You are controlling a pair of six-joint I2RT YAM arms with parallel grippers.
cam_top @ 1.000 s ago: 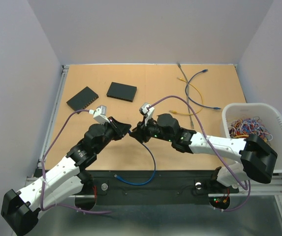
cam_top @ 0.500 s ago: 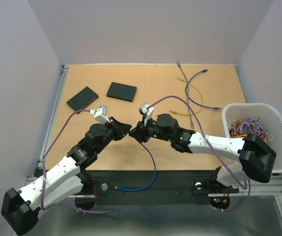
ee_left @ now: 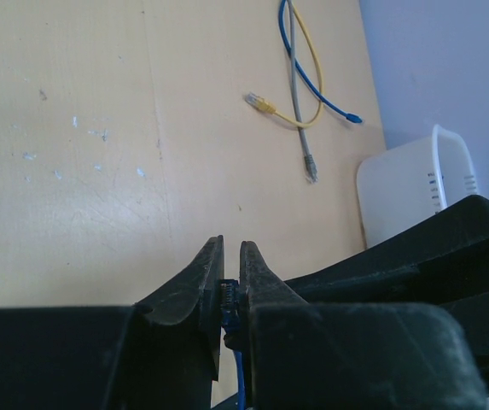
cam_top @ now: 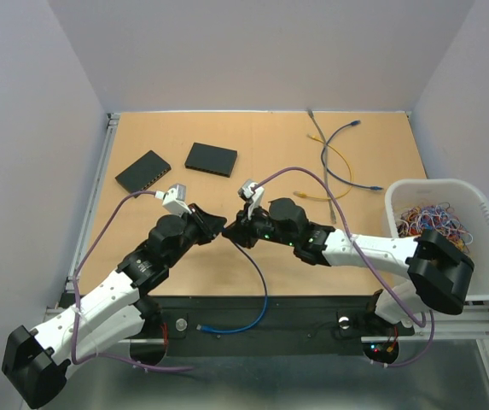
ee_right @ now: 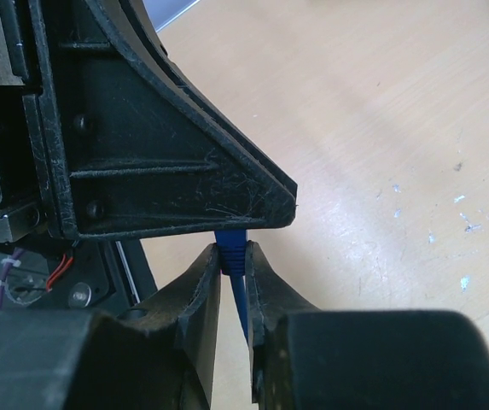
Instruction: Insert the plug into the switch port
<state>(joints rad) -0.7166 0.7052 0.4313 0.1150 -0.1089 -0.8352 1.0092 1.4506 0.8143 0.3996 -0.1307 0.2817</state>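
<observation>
Two black switches lie at the back left of the table, one (cam_top: 143,170) angled and one (cam_top: 211,159) to its right. My left gripper (cam_top: 219,226) and right gripper (cam_top: 235,231) meet tip to tip at the table's middle, well short of both switches. In the left wrist view my left gripper (ee_left: 229,249) is shut on the blue plug (ee_left: 229,295). In the right wrist view my right gripper (ee_right: 233,248) is shut on the plug's blue ribbed boot (ee_right: 234,256), right under the left gripper's finger (ee_right: 142,154). The blue cable (cam_top: 264,290) hangs down to the near rail.
A white basket (cam_top: 483,256) of coloured cables stands at the right edge. Loose yellow, blue and grey cables (cam_top: 334,162) lie at the back right; they also show in the left wrist view (ee_left: 299,94). The cable's free end (cam_top: 201,326) rests on the black front rail.
Both grippers stay joined on the plug, the right one shifting slightly left. The cable's free end has slid further toward the near edge.
</observation>
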